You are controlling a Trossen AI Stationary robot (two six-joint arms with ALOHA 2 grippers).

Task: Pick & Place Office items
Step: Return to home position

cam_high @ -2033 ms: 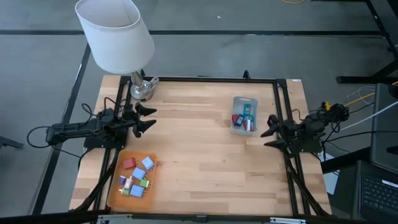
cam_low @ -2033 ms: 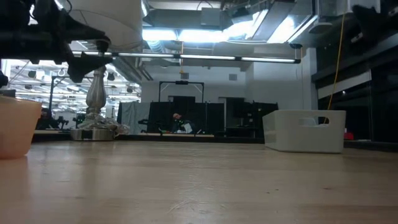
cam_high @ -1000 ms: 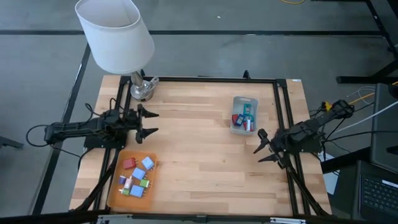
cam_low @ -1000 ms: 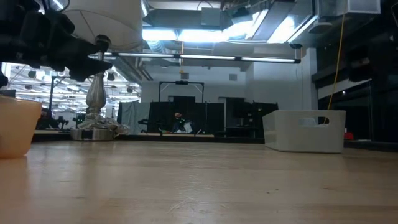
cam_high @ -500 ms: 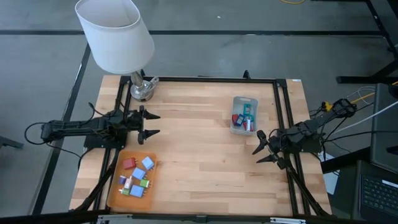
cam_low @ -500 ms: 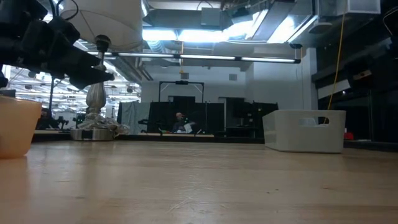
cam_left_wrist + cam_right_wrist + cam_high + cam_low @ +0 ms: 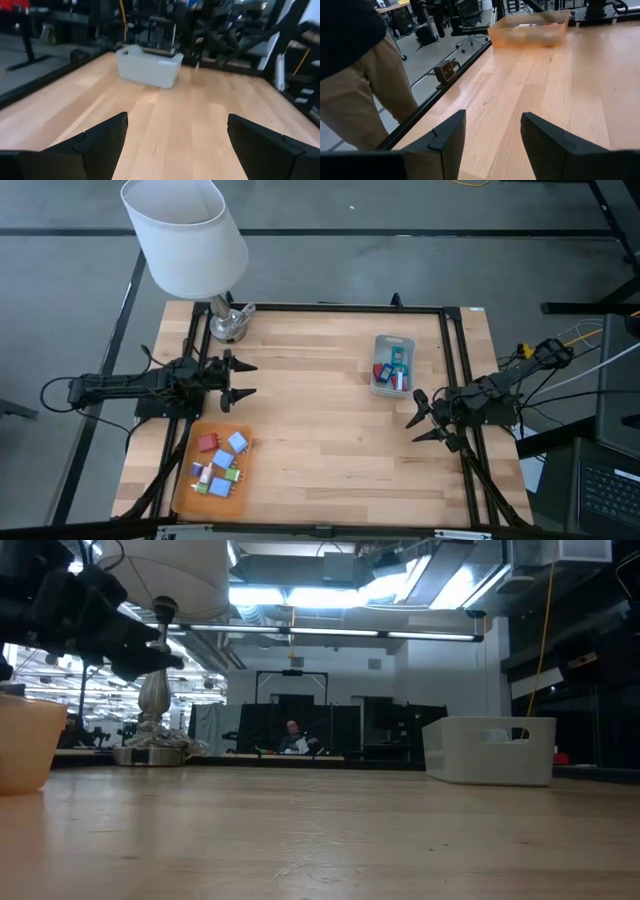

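Coloured office items (image 7: 219, 464) in tray (image 7: 184, 499), bin (image 7: 394, 338)

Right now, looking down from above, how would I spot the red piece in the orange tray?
Find the white lamp at the wooden table, by its left corner; the flat orange tray lies on that same side, at the opposite end. The red piece sits at the tray's lamp-facing end, the only red one among blues and greens.
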